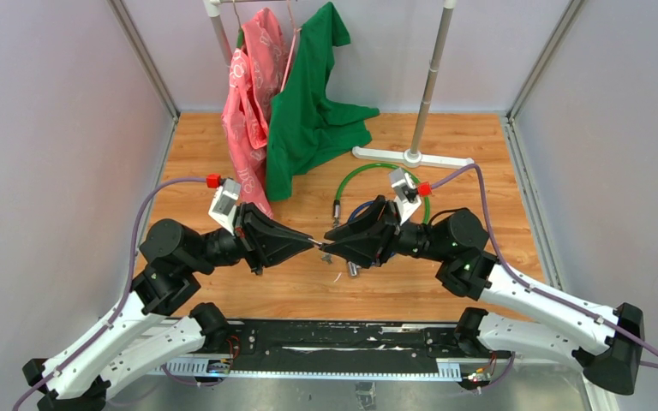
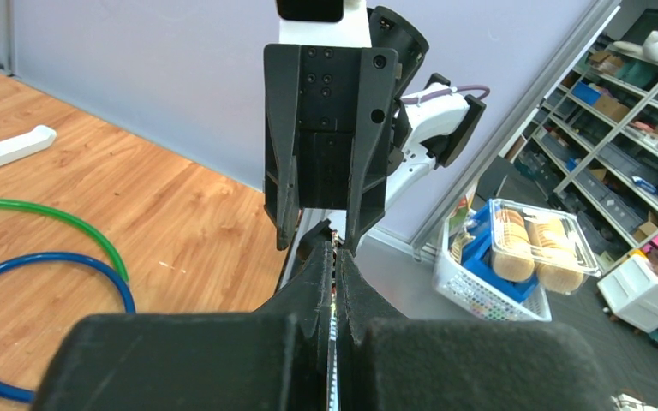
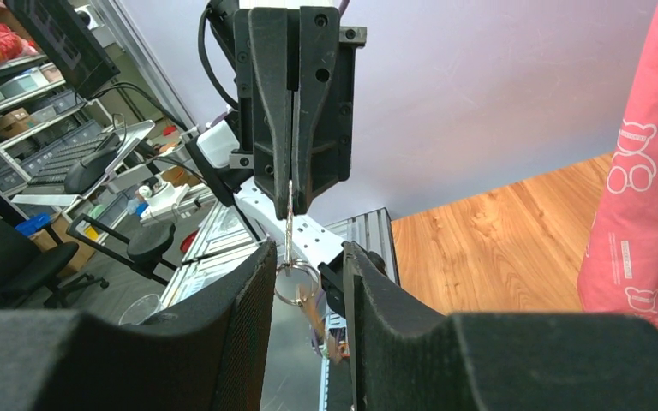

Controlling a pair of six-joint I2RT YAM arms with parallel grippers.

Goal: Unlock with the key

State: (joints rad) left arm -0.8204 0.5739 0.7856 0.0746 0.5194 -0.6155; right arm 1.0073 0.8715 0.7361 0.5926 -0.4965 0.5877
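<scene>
My left gripper point(image 1: 313, 243) is shut on a thin metal key point(image 2: 334, 338), seen edge-on between its pads. In the right wrist view the key point(image 3: 290, 201) sticks out of the left gripper's tips, with its key ring point(image 3: 296, 282) hanging between my right fingers. My right gripper point(image 1: 330, 247) is open, tip to tip with the left one, its jaws on either side of the ring. A green cable lock point(image 1: 377, 171) and a blue cable lock point(image 2: 51, 261) lie on the wooden table behind and under the right gripper. The keyhole does not show.
A clothes rack base point(image 1: 411, 157) stands at the back, with a pink garment point(image 1: 248, 103) and a green shirt point(image 1: 308, 111) hanging down to the table. A metal piece point(image 1: 353, 268) lies just under the right gripper.
</scene>
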